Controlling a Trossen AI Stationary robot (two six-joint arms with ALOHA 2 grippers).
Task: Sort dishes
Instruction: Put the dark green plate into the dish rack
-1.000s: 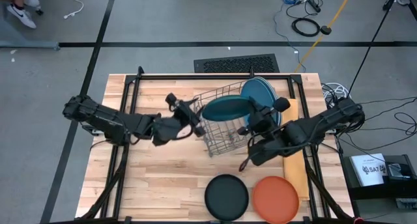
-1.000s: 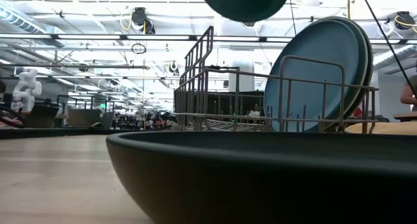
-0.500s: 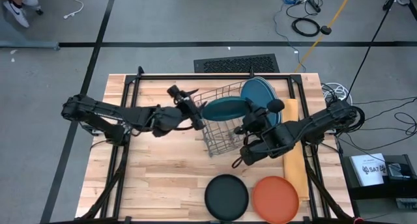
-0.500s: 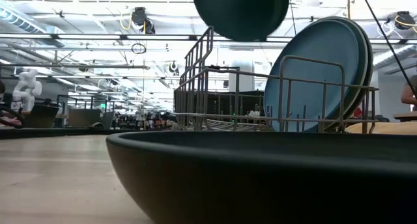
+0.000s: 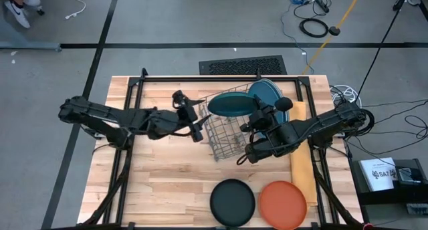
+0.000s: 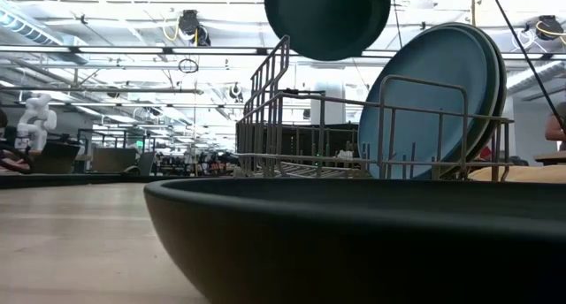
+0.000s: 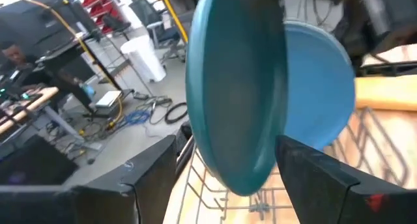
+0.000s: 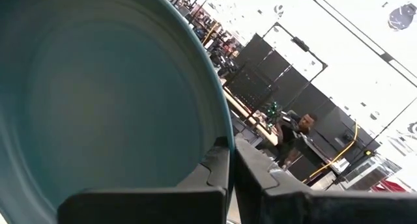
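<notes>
A: What do we have around the wire rack (image 5: 227, 126)?

B: It sits mid-table, tilted in the high view. Two large blue plates (image 5: 267, 95) stand on edge, leaning in its far right corner, just behind the dark teal plate (image 5: 231, 105). Near the front edge of the table (image 5: 167, 190) we see the black plate (image 5: 233, 202) and the orange plate (image 5: 283, 202) lying flat, side by side. A yellow cloth (image 5: 301, 163) lies along the right side under the right arm.

A: Where is the teal plate?

B: Lifted above the rack. From the low view it hangs clear over the rack's top wires (image 6: 328, 19), its face turned toward that camera. It is tipped up rather than flat; seen from above, its long axis runs left to right.

A: Who has it?

B: The right gripper (image 5: 257, 118) is pinched tight on its rim; in the right wrist view the fingers meet on the plate's edge. The left gripper (image 5: 197, 122), at the rack's left side, has its jaws spread wide and grasps nothing; in its wrist view the plate (image 7: 238, 94) stands between its fingers (image 7: 319, 178), edge-on, without touching them.
</notes>
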